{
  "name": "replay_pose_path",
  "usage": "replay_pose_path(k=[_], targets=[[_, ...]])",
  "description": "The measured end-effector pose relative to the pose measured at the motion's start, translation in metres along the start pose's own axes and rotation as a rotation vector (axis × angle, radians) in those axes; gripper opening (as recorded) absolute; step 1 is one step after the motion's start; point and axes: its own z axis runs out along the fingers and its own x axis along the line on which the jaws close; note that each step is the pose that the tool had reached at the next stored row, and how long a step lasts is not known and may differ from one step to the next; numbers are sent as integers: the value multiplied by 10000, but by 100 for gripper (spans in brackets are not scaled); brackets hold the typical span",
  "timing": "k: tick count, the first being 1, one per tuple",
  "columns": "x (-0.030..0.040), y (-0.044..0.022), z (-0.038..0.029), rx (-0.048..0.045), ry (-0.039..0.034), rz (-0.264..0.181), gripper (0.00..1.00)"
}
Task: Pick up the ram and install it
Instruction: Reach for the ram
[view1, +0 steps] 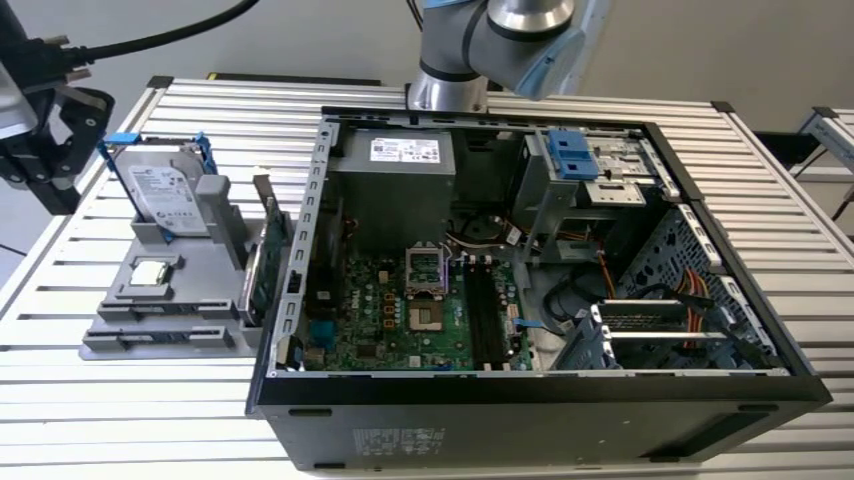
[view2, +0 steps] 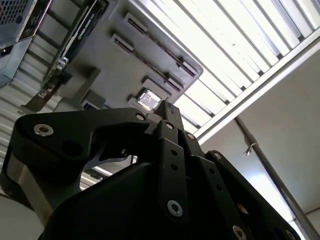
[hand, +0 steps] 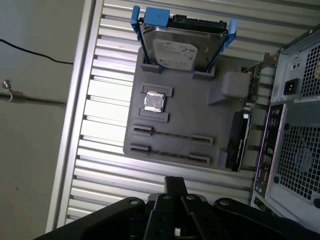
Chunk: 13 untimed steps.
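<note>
1. One open computer case (view1: 534, 390) on the slatted surface (view1: 200, 100); motherboard (view1: 400, 310) inside, long ram (view1: 477, 310) slots apparently empty, hard to confirm.
2. Gray tray (hand: 185, 115) just beside the case: hard drive (hand: 180, 47), chip (hand: 154, 102), ram, green card (hand: 255, 85).
3. End effector (hand: 175, 181) clenched, grasping nothing, near the surface's outer edge, well apart from the ram.

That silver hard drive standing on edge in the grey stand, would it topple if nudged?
Probably not easily: the hard drive leans, its blue frame footed in slots of the grey stand. Its metal casing looks rigid and is likely heavy for its size.
</note>
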Motion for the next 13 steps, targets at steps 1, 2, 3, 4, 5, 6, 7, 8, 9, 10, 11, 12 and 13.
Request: replay_pose_path(k=[1,2,3,4,5,6,7,8,9,10,11,12,13], targets=[[0,0,0,3,4,-89,0],[0,0,0,6,9,-177,0],[0,0,0,9,13,-269,0],[0,0,0,12,18,-354,0],[0,0,0,16,22,-437,0],[0,0,1,18,26,-530,0],[0,0,0,21,31,-618,0],[0,0,1,23,35,-697,0],[0,0,0,27,40,-787,0],[0,0,0,29,44,-865,0],[0,0,0,32,48,-945,0],[0,0,0,35,52,-1019,0],[0,0,0,37,56,-1098,0]])
